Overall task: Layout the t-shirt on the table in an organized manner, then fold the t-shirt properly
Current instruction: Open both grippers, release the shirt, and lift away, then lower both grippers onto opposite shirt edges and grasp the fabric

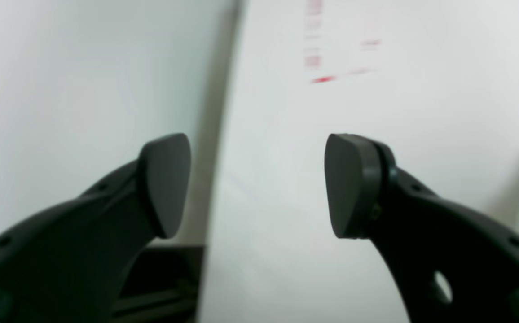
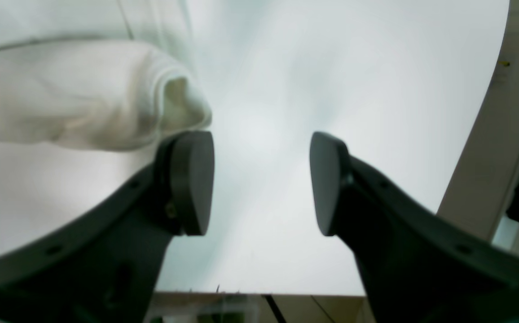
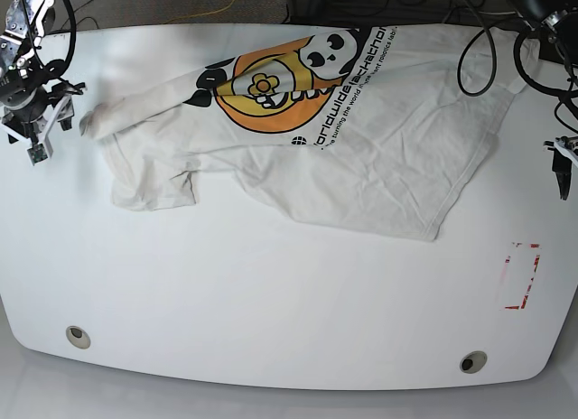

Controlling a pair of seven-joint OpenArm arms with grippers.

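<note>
The off-white t-shirt lies print side up across the far half of the table, rumpled, with its orange circle and panda print toward the back. One sleeve end sits just right of my right gripper, which is open and empty; in the base view that gripper hovers at the table's left edge beside the sleeve. My left gripper is open and empty too, out over the table's right edge, away from the shirt.
A red tape rectangle marks the table's right side and shows blurred in the left wrist view. Two round metal grommet holes sit near the front edge. Black cables hang over the far right corner.
</note>
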